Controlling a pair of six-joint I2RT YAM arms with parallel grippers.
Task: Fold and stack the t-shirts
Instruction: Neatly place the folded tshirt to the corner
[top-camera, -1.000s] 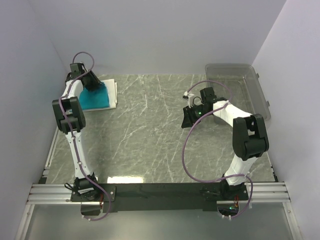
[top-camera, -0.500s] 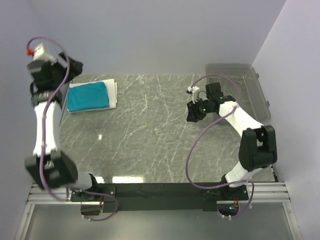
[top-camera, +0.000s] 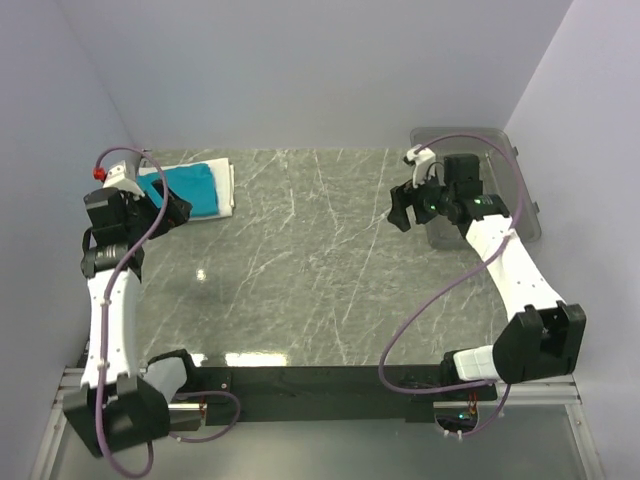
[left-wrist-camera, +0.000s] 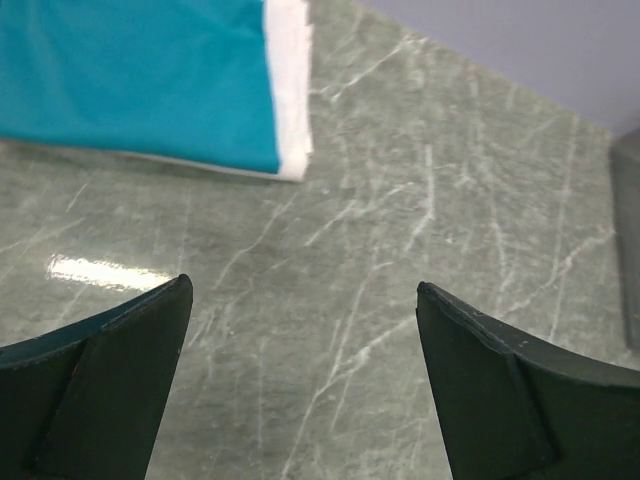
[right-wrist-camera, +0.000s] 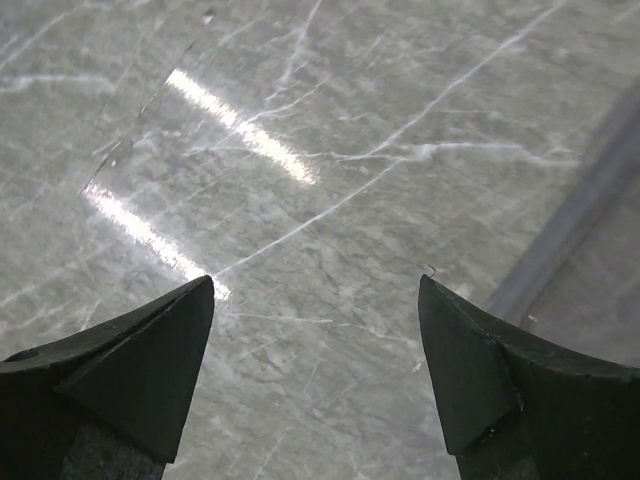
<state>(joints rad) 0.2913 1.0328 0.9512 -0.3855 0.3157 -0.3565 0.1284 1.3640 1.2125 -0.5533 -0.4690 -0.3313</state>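
Note:
The t-shirts lie stacked at the table's back left. A folded teal shirt (top-camera: 192, 190) rests on a folded white piece (top-camera: 227, 185). In the left wrist view the teal shirt (left-wrist-camera: 130, 80) fills the upper left, with the white edge (left-wrist-camera: 290, 95) showing along its right side. My left gripper (top-camera: 170, 208) hovers high off the stack's near-left corner. It is open (left-wrist-camera: 303, 290) over bare table with nothing between its fingers. My right gripper (top-camera: 401, 206) hangs open (right-wrist-camera: 316, 285) over bare table, beside the bin.
A clear plastic bin (top-camera: 510, 160) stands at the back right, and its edge (right-wrist-camera: 575, 225) shows at the right of the right wrist view. The grey marble tabletop (top-camera: 310, 260) lies between the arms. Walls close in the left, back and right.
My left arm let go of the teal shirt and swung up high with jaws wide. My right arm drew back toward the bin and opened wider.

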